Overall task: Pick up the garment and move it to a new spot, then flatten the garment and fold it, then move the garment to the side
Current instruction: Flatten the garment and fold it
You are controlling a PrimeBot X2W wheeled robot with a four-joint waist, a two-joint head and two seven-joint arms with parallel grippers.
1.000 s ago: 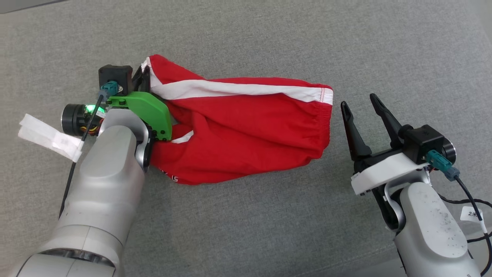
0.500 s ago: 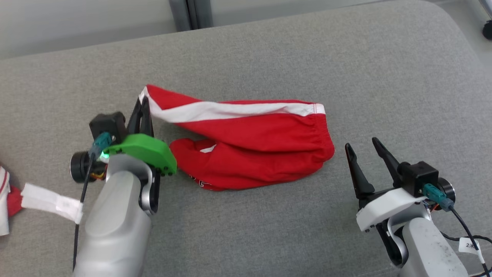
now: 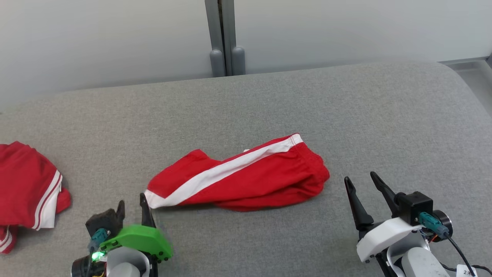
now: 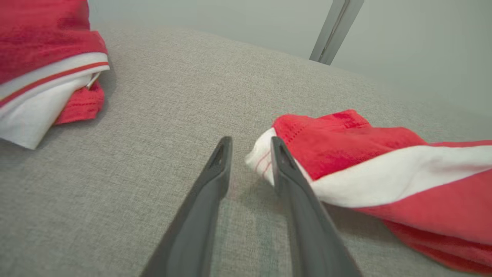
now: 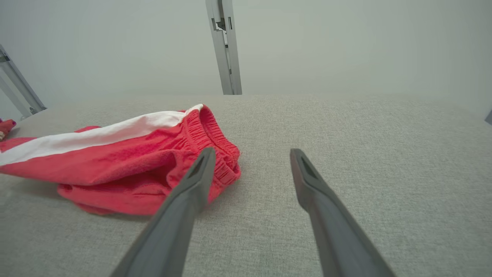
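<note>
Lying bunched near the middle of the grey cushion (image 3: pixel 269 100), the red garment (image 3: pixel 246 181) is stretching its white side stripe from 8 o'clock up toward 1 o'clock in the head view you are watching. Your left gripper (image 3: pixel 132 206) is hovering at 7 o'clock with its fingers spread and nothing between them. The garment's white hem corner is sitting just beside the nearer finger, and you cannot tell whether they are touching. Your right gripper (image 3: pixel 359 177) is hanging at 4 o'clock, fingers spread wide and pinching nothing, near the gathered waistband end. A white tag (image 3: pixel 467 272) at 5 o'clock is carrying writing too small to read. A second red-and-white garment (image 3: pixel 27 188) is crowding the cushion's edge at 9 o'clock. Bare grey fabric is running wide toward 3 o'clock and up to the far edge at 12 o'clock, where a grey post (image 3: pixel 225 38) is standing against the pale wall (image 3: pixel 96 38).
</note>
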